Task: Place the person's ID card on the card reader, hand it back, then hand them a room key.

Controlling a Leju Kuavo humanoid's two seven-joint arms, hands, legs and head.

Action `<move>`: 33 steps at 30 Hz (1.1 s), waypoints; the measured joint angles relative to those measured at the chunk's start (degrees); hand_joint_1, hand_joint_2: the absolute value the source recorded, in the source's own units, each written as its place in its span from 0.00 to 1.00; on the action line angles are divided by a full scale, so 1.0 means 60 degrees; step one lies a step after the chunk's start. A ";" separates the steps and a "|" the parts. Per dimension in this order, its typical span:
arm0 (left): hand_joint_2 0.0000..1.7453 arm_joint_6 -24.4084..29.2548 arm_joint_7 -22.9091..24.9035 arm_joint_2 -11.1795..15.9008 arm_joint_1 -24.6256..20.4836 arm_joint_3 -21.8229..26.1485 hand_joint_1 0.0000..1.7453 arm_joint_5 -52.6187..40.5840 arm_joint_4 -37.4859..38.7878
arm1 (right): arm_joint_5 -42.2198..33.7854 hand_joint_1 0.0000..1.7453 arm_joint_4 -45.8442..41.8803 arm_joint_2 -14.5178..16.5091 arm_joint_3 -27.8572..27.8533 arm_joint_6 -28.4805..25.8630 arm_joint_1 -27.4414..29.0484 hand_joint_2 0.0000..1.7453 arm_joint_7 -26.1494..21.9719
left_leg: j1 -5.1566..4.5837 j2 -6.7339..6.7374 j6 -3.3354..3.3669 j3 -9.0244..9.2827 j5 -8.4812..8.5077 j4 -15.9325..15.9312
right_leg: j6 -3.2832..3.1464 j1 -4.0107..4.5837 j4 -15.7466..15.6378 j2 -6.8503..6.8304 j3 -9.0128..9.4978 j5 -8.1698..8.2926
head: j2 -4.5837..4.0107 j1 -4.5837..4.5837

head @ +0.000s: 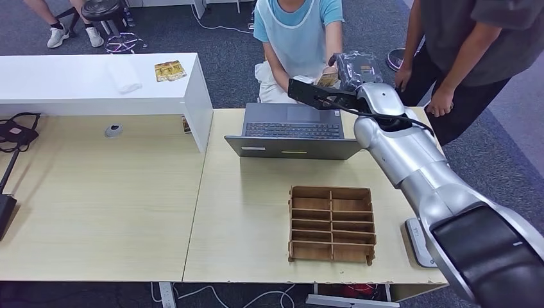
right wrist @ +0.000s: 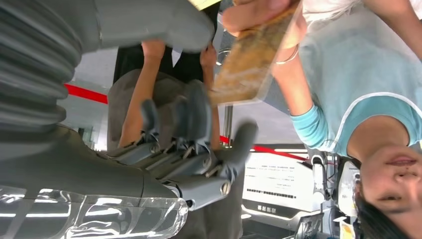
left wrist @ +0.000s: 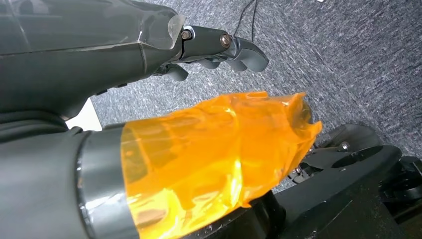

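1 robot hand (right wrist: 189, 134), fingers touching card (right wrist: 254, 59)

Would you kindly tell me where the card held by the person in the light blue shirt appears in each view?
Head view: the card is at top centre, beyond the laptop, beside the right hand.
Right wrist view: top centre, in the person's hand.
Left wrist view: not in it.
Shared landmark: the light blue shirt.

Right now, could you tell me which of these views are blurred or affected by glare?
Head view: sharp, evenly lit. Right wrist view: the card and the right hand are soft; the background is bright. Left wrist view: orange film near the lens shows glare.
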 joint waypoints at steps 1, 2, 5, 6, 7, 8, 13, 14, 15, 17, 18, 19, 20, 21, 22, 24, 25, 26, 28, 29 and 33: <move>0.00 0.0000 0.0003 -0.0005 0.0000 0.0000 0.00 -0.0006 0.0000 | 0.0021 0.00 0.0004 0.0000 0.0000 -0.0011 0.0000 1.00 0.0000 | 0.0000 0.0000 0.0000 0.0000 0.0000 0.0000 | 0.0000 0.0000 0.0000 0.0000 0.0000 0.0000 | 0.0001 0.0000; 0.00 0.0001 0.0005 -0.0012 0.0000 0.0000 0.00 -0.0010 0.0000 | 0.0053 0.00 0.0005 0.0000 -0.0001 -0.0022 0.0000 1.00 0.0000 | 0.0000 0.0000 0.0000 0.0000 0.0000 0.0000 | 0.0000 0.0000 0.0000 0.0001 -0.0001 0.0000 | 0.0002 0.0000; 0.00 0.0007 0.0006 -0.0025 0.0000 0.0000 0.00 -0.0014 0.0000 | 0.0192 0.00 0.0005 -0.0005 -0.0016 -0.0097 0.0000 1.00 0.0008 | 0.0000 0.0001 0.0000 0.0001 0.0000 0.0000 | -0.0001 0.0000 0.0000 0.0002 -0.0003 0.0000 | 0.0003 0.0002; 0.00 0.0011 0.0006 -0.0026 0.0000 0.0000 0.00 -0.0014 0.0000 | 0.0235 0.00 0.0005 -0.0013 -0.0033 -0.0137 0.0000 1.00 0.0012 | 0.0000 0.0001 0.0000 0.0002 0.0000 0.0001 | -0.0001 0.0000 0.0000 0.0002 -0.0004 0.0001 | 0.0002 0.0002; 0.00 0.0015 0.0005 -0.0026 0.0001 0.0000 0.00 -0.0014 0.0000 | 0.0269 0.00 0.0004 -0.0027 -0.0062 -0.0187 0.0000 1.00 0.0015 | 0.0000 0.0001 0.0000 0.0002 0.0000 0.0001 | -0.0001 0.0000 0.0000 0.0002 -0.0005 0.0001 | 0.0002 0.0001; 0.00 0.0019 0.0006 -0.0027 0.0001 0.0000 0.00 -0.0013 0.0000 | 0.0298 0.00 0.0002 -0.0052 -0.0107 -0.0245 0.0000 1.00 0.0014 | 0.0000 0.0001 0.0000 0.0002 0.0000 0.0002 | -0.0001 0.0000 0.0000 0.0002 -0.0005 0.0001 | 0.0001 0.0001; 0.00 0.0030 -0.0005 -0.0027 0.0005 0.0000 0.00 0.0055 0.0000 | 0.0270 0.00 -0.0107 -0.0363 -0.0486 -0.0677 0.0004 1.00 -0.0065 | -0.0001 0.0000 0.0000 0.0000 0.0000 0.0003 | -0.0001 -0.0001 -0.0001 0.0001 -0.0007 0.0001 | 0.0003 0.0002; 0.00 0.0037 -0.0014 -0.0027 0.0006 0.0000 0.00 0.0084 0.0000 | 0.0227 0.00 -0.0161 -0.0461 -0.0578 -0.0790 0.0015 1.00 -0.0120 | -0.0001 -0.0001 0.0000 0.0000 0.0000 0.0003 | -0.0001 -0.0001 -0.0002 0.0000 -0.0007 0.0001 | 0.0002 0.0001; 0.00 0.0045 -0.0033 -0.0026 0.0008 0.0000 0.00 0.0109 0.0000 | 0.0149 0.00 -0.0234 -0.0579 -0.0685 -0.0926 0.0040 1.00 -0.0194 | -0.0001 -0.0001 0.0000 -0.0001 0.0000 0.0004 | -0.0001 -0.0001 -0.0002 -0.0001 -0.0007 0.0001 | 0.0002 0.0001; 0.00 0.0065 -0.0078 -0.0025 0.0015 0.0000 0.00 0.0154 0.0000 | -0.0091 0.00 -0.0440 -0.0843 -0.0946 -0.1231 0.0144 1.00 -0.0394 | -0.0001 -0.0004 0.0000 -0.0002 0.0000 0.0005 | -0.0001 -0.0001 -0.0004 -0.0005 -0.0006 0.0001 | 0.0001 0.0001; 0.00 0.0076 -0.0108 -0.0025 0.0022 0.0000 0.00 0.0178 0.0000 | -0.0272 0.00 -0.0573 -0.0985 -0.1103 -0.1371 0.0229 1.00 -0.0524 | -0.0001 -0.0006 0.0000 -0.0003 0.0000 0.0006 | -0.0001 -0.0001 -0.0004 -0.0007 -0.0006 0.0001 | 0.0001 0.0001; 0.00 0.0091 -0.0137 -0.0025 0.0032 0.0000 0.00 0.0209 0.0000 | -0.0496 0.00 -0.0738 -0.1125 -0.1275 -0.1479 0.0342 1.00 -0.0671 | -0.0001 -0.0007 0.0000 -0.0004 0.0000 0.0006 | -0.0001 -0.0001 -0.0006 -0.0008 -0.0005 0.0001 | 0.0001 0.0002; 0.00 0.0110 -0.0169 -0.0024 0.0043 0.0000 0.00 0.0256 0.0000 | -0.0811 0.00 -0.0960 -0.1278 -0.1481 -0.1548 0.0494 1.00 -0.0850 | -0.0002 -0.0009 0.0001 -0.0004 -0.0001 0.0007 | -0.0001 -0.0001 -0.0007 -0.0008 -0.0005 0.0001 | 0.0002 0.0001; 0.00 0.0127 -0.0215 -0.0023 0.0059 0.0000 0.00 0.0315 0.0000 | -0.1209 0.00 -0.1229 -0.1425 -0.1718 -0.1575 0.0689 1.00 -0.1049 | -0.0002 -0.0009 0.0001 -0.0005 -0.0001 0.0007 | -0.0001 -0.0001 -0.0008 -0.0008 -0.0004 0.0001 | 0.0001 0.0002; 0.00 0.0146 -0.0265 -0.0021 0.0079 0.0001 0.00 0.0380 0.0000 | -0.1662 0.00 -0.1529 -0.1568 -0.1994 -0.1565 0.0909 1.00 -0.1249 | -0.0002 -0.0009 0.0001 -0.0006 -0.0002 0.0007 | -0.0001 -0.0002 -0.0009 -0.0008 -0.0005 0.0001 | 0.0001 0.0001; 0.00 0.0179 -0.0369 -0.0013 0.0135 0.0003 0.00 0.0504 0.0000 | -0.2665 0.00 -0.2191 -0.1829 -0.2598 -0.1453 0.1403 1.00 -0.1607 | -0.0002 -0.0007 0.0002 -0.0007 -0.0003 0.0007 | -0.0001 -0.0002 -0.0010 -0.0007 -0.0006 0.0001 | 0.0000 0.0001; 0.00 0.0199 -0.0413 -0.0006 0.0167 0.0004 0.00 0.0555 0.0000 | -0.3131 0.00 -0.2505 -0.1936 -0.2899 -0.1381 0.1643 1.00 -0.1729 | -0.0003 -0.0007 0.0003 -0.0008 -0.0004 0.0007 | -0.0001 -0.0002 -0.0011 -0.0007 -0.0007 0.0001 | 0.0000 0.0000; 0.00 0.0216 -0.0446 0.0001 0.0199 0.0005 0.00 0.0599 0.0000 | -0.3586 0.00 -0.2832 -0.2036 -0.3200 -0.1301 0.1888 1.00 -0.1824 | -0.0002 -0.0008 0.0003 -0.0008 -0.0004 0.0007 | -0.0001 -0.0001 -0.0011 -0.0008 -0.0009 0.0001 | 0.0001 0.0001; 0.00 0.0251 -0.0486 0.0016 0.0257 0.0006 0.00 0.0675 0.0000 | -0.4509 0.00 -0.3448 -0.2211 -0.3818 -0.1110 0.2370 1.00 -0.1939 | -0.0001 -0.0013 0.0003 -0.0010 -0.0004 0.0007 | -0.0001 -0.0001 -0.0012 -0.0013 -0.0011 0.0000 | 0.0002 -0.0001; 0.00 0.0270 -0.0493 0.0025 0.0281 0.0007 0.00 0.0714 0.0000 | -0.5000 0.00 -0.3742 -0.2286 -0.4129 -0.0990 0.2608 1.00 -0.1991 | -0.0001 -0.0015 0.0003 -0.0011 -0.0004 0.0006 | -0.0001 0.0000 -0.0012 -0.0016 -0.0011 0.0000 | 0.0002 -0.0003; 0.00 0.0327 -0.0498 0.0052 0.0333 0.0007 0.00 0.0847 0.0000 | -0.6647 0.00 -0.4632 -0.2546 -0.5158 -0.0463 0.3411 1.00 -0.2127 | 0.0000 -0.0019 0.0003 -0.0014 -0.0004 0.0005 | -0.0001 0.0000 -0.0012 -0.0020 -0.0014 0.0000 | 0.0001 0.0000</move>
